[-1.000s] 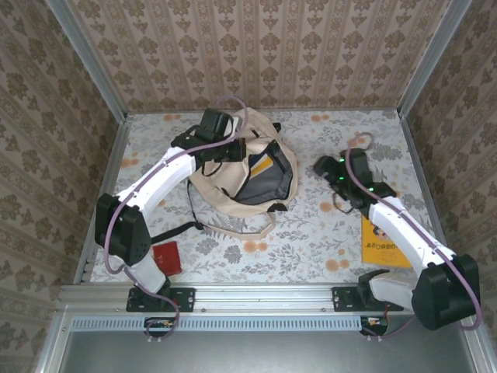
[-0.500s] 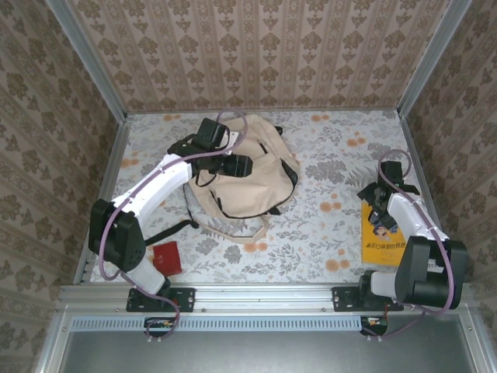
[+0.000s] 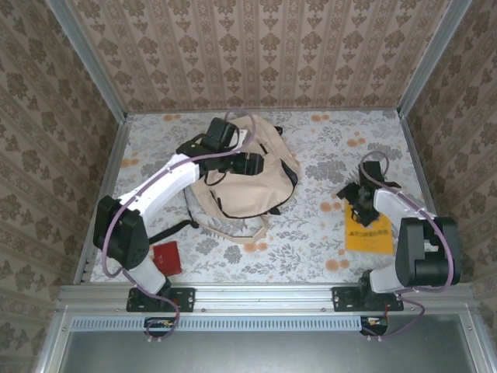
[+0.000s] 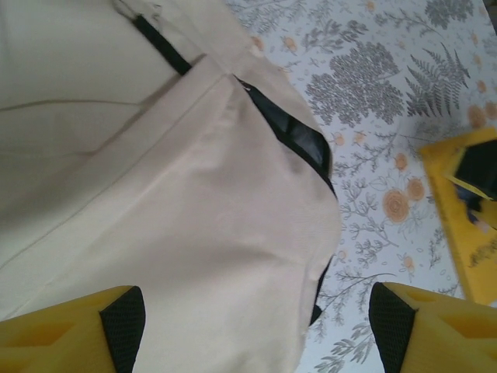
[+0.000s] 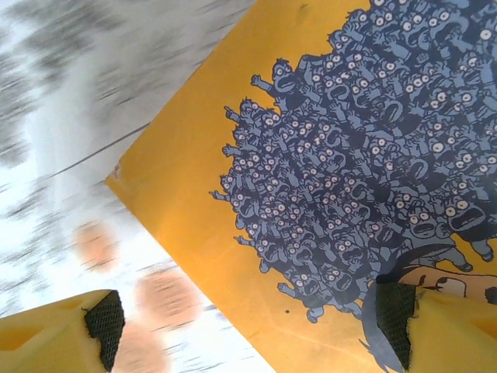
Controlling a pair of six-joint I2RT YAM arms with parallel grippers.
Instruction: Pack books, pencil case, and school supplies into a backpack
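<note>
The cream backpack (image 3: pixel 250 196) lies collapsed at the table's middle, its opening covered by fabric. My left gripper (image 3: pixel 251 165) hovers over its top, open; in the left wrist view the gripper (image 4: pixel 256 330) has beige backpack (image 4: pixel 186 202) canvas beneath it and nothing held. A yellow book (image 3: pixel 373 238) with a cartoon crowd lies flat at the right. My right gripper (image 3: pixel 356 200) is open just above its far corner, and in the right wrist view the gripper (image 5: pixel 248 326) straddles the book's (image 5: pixel 225 163) edge. The small red school supplies item (image 3: pixel 167 257) lies near the left arm's base. The pencil case is out of view.
A black-trimmed strap (image 3: pixel 177 228) trails from the backpack toward the left arm's base. Wallpapered walls and metal posts (image 3: pixel 88 64) close in the floral table (image 3: pixel 311 249). Open cloth lies between backpack and yellow book (image 4: pixel 466 225).
My left gripper opened and let go of the backpack's flap, which dropped shut over the opening. My right arm came down to the yellow book, which shifted slightly left.
</note>
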